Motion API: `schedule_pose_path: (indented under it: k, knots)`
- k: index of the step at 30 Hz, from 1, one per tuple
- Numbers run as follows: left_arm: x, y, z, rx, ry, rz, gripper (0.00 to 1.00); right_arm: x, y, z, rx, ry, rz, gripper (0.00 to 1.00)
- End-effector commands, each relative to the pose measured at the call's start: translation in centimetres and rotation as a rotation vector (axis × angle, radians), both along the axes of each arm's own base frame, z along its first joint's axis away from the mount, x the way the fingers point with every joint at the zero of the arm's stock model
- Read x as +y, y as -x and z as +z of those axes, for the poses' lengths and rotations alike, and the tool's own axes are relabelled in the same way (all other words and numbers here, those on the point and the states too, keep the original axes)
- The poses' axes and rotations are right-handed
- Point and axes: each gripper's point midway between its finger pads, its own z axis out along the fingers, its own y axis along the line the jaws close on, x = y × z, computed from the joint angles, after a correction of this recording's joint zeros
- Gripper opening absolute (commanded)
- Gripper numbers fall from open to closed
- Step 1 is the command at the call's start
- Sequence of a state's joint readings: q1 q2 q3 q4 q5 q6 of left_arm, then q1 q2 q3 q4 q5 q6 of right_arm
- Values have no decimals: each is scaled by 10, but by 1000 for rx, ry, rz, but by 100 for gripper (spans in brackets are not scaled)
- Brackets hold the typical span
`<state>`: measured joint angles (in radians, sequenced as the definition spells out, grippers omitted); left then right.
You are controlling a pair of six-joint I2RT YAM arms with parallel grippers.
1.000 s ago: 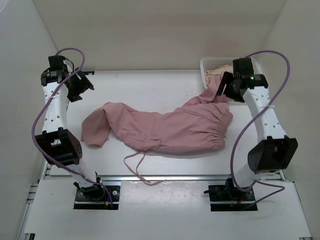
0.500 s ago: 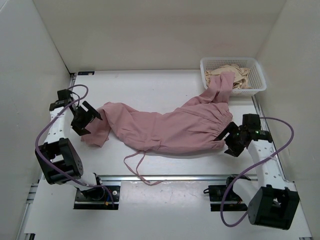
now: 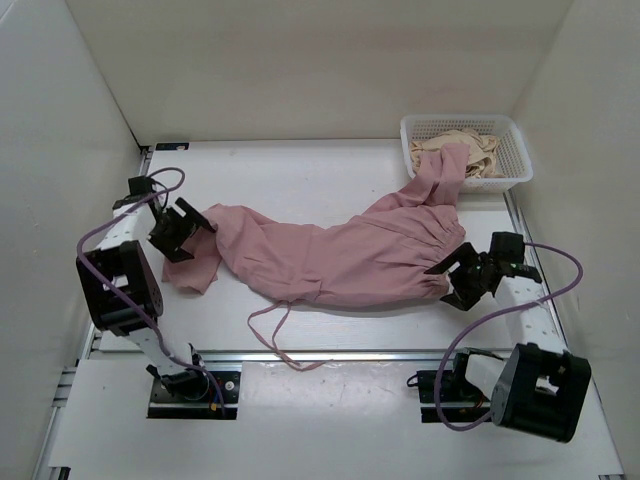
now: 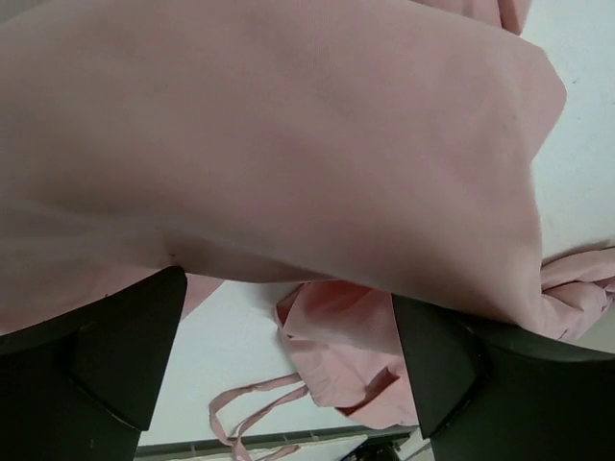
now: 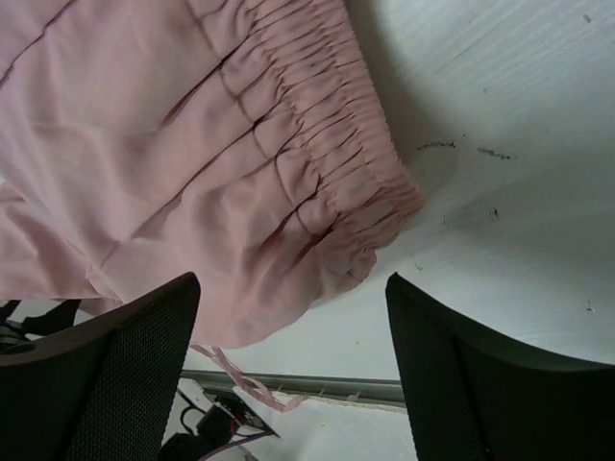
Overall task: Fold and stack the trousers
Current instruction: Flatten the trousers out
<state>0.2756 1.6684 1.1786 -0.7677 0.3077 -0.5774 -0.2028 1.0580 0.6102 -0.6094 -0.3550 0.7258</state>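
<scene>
Left gripper (image 3: 186,230) stood wide apart at the leg end, right gripper (image 3: 448,284) likewise by the elastic waistband (image 5: 327,125) — you held nothing. Your trousers (image 3: 340,255) sprawled across the table (image 3: 300,180), one leg draped into the basket (image 3: 517,160) over a beige garment (image 3: 482,140) — limp, light cloth, I'd judge; pinch the waistband corners and mind the trailing drawstring (image 3: 268,325).

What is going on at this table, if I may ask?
Two robot arms are about to fold the pink trousers, lying crumpled across the table. The left end effector is open at a leg end, the right end effector open at the waistband; neither grips yet. One leg drapes into the basket holding a beige garment.
</scene>
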Motion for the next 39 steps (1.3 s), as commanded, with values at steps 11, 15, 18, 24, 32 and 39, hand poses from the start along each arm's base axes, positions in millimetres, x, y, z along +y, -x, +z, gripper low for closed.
schedule_pose_path:
  k: [11,15,18,24,32,39]
  knots:
    - [-5,-52,22,-115,-4,-78,10,4,-19,-21,-6,-60,-37,29]
    - [4,-62,41,-131,-47,-75,10,-5,-32,-15,-41,-9,-45,0]
    - [15,-74,73,-191,-109,-54,10,-12,-53,7,-86,26,-19,0]
    - [22,-60,110,-218,-176,-23,10,-30,-68,41,-126,132,-17,0]
    - [19,33,52,-23,-168,71,95,-47,-59,46,-135,166,-34,0]
    - [43,68,5,146,-177,234,88,-47,-56,42,-129,173,-18,0]
